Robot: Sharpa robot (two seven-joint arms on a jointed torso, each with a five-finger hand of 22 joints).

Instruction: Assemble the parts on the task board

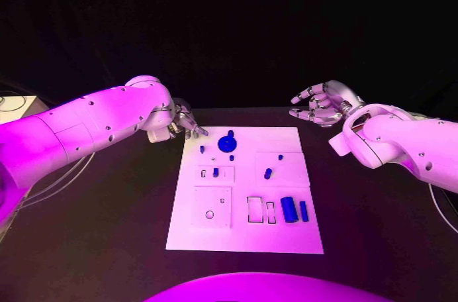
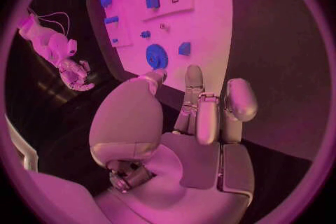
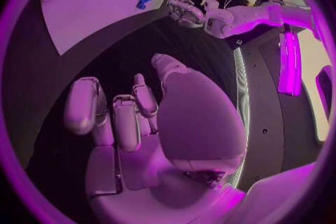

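We are seeing the white task board [image 1: 244,239] lying mid-table with two blue cylinders [image 1: 288,209] near its front and one round blue disc [image 1: 227,144] farther back, flanked by our empty left hand [image 1: 183,126] and right hand [image 1: 324,102], fingers apart.

Small parts [image 1: 227,143] dot task board [image 1: 286,239]
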